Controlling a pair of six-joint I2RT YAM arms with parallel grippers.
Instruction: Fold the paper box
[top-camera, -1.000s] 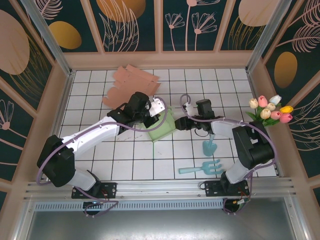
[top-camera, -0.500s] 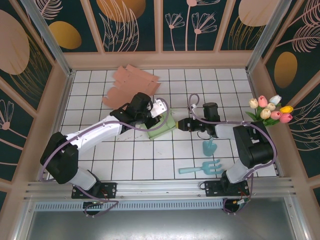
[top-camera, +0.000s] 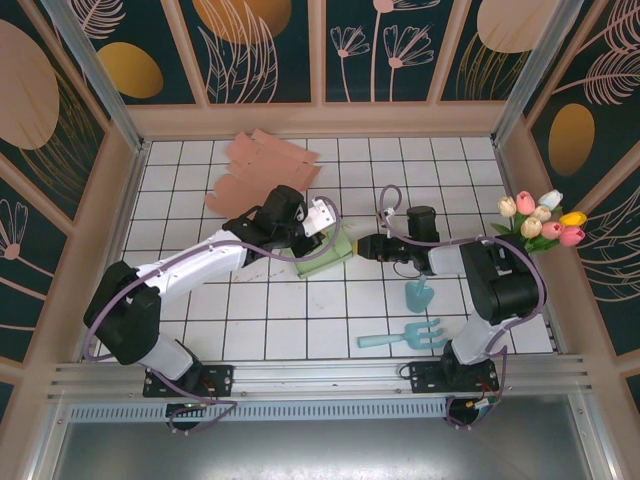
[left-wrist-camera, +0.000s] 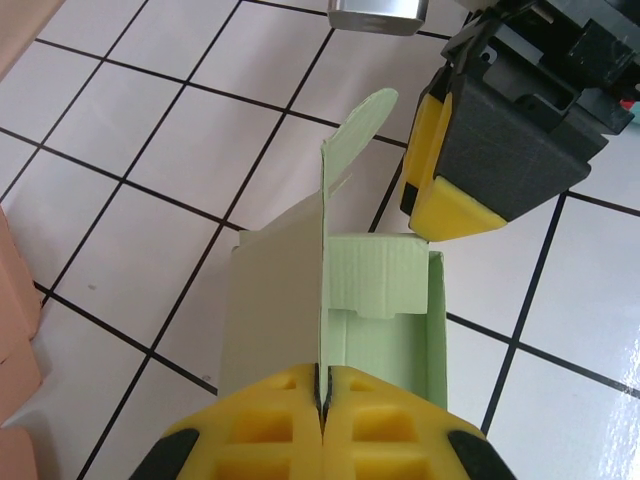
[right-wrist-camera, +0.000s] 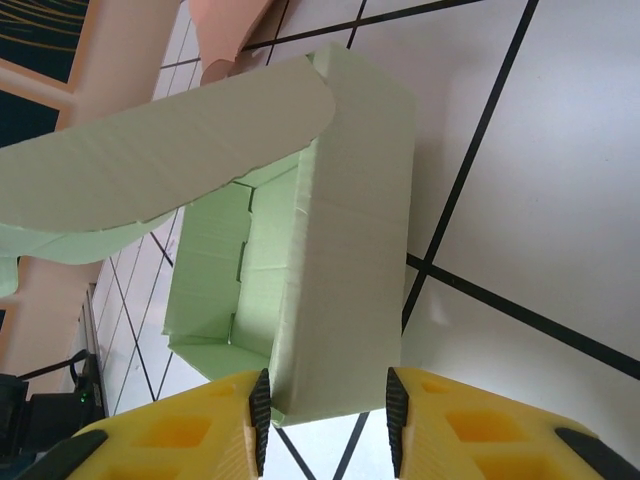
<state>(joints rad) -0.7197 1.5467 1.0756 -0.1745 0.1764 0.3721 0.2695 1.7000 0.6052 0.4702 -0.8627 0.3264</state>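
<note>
Green paper box (top-camera: 328, 252) near the middle of the white tiled table (top-camera: 260, 330), lying open with the hollow side up. Pinched in the left tool (left-wrist-camera: 322, 400): one thin flap of the box, standing up on its edge, with a rounded tip at the far end. Left tool shut tight on that flap, no gap between the fingers.

Right tool (right-wrist-camera: 325, 405) at the short end of the box, one finger on each side of the end wall. Fingers very near the wall, maybe touching. Hard to tell if squeezing or not.

Long side of the box running straight from one tool to the other. Both tools right at the box, one at each end.

Likely next: a firm hold from the right, for bending the tall flap down over the open top. Thin paper, easy to crush, so a soft squeeze looks best.
</note>
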